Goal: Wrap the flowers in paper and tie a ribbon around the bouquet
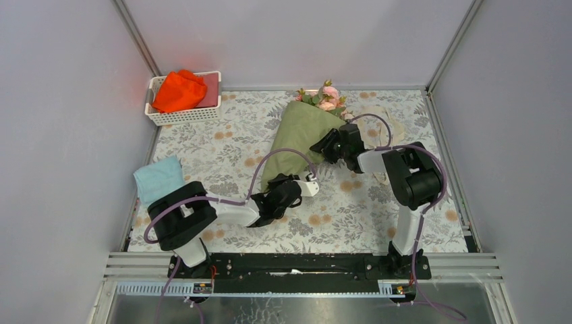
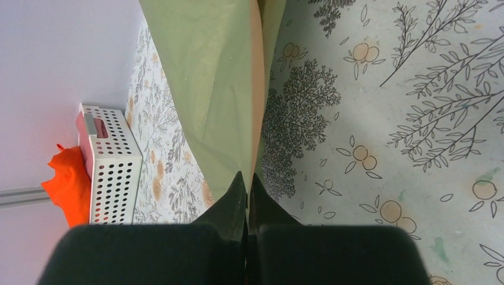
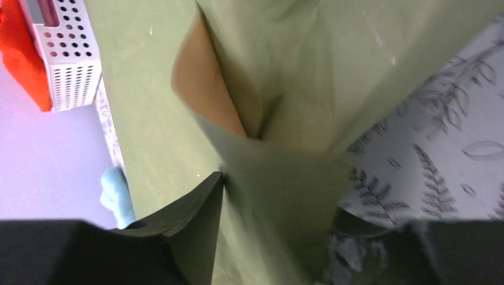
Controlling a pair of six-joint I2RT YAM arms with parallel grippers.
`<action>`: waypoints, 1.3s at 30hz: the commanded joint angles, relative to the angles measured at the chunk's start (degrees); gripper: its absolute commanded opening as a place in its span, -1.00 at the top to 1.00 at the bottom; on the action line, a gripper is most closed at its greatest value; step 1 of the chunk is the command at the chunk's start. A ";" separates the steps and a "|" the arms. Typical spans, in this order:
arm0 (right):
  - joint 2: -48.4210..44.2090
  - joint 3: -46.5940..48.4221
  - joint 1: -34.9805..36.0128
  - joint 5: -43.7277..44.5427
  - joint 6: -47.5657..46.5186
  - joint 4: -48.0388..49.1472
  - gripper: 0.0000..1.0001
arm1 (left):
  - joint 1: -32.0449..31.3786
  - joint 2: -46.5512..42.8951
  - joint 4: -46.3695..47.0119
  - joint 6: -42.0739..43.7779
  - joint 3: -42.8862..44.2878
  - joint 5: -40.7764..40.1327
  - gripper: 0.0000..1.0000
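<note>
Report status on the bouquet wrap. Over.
Left gripper shut on paper at the cone's tip. Right gripper open, straddling a fold. Bouquet lying rolled, roses showing. Nothing in the way.

The scene is enclosed by plain pale grey-lilac walls [image 1: 61, 135] at the left, back and right of the frame, joined by slim aluminium posts [image 1: 138, 37] in the upper corners. The surface [image 1: 222, 145] is covered by a light tablecloth printed with grey leaves and orange blossoms. A white perforated basket [image 1: 182, 116] is set in its upper left corner. A black rail [image 1: 303, 265] is fixed along the lower edge. Soft, even light is cast throughout.
</note>
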 commanded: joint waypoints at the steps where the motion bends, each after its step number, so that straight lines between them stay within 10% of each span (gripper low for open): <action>1: 2.99 5.66 -0.78 -6.93 -2.41 2.98 0.14 | -0.32 0.36 -0.82 -2.64 3.16 0.29 1.00; 7: -3.76 9.52 -2.19 -6.14 -14.78 -13.95 -0.59 | 2.03 4.04 -5.46 -6.13 7.80 -1.07 1.00; 15: -18.48 12.65 -19.11 -4.80 -32.09 -33.78 -0.77 | 7.94 1.52 -19.54 -14.73 16.04 6.52 1.00; 27: 15.54 49.04 -23.45 -5.86 -53.59 -60.05 -0.63 | 10.52 -1.18 -26.74 -18.05 21.70 11.41 1.00; 35: 15.76 41.00 -21.73 -8.39 -53.90 -57.65 -0.42 | 12.64 -1.89 -29.18 -17.82 25.05 12.89 1.00; 39: 13.08 35.22 -19.07 -8.79 -53.43 -57.25 0.16 | 13.80 -1.59 -30.02 -18.01 26.55 13.30 1.00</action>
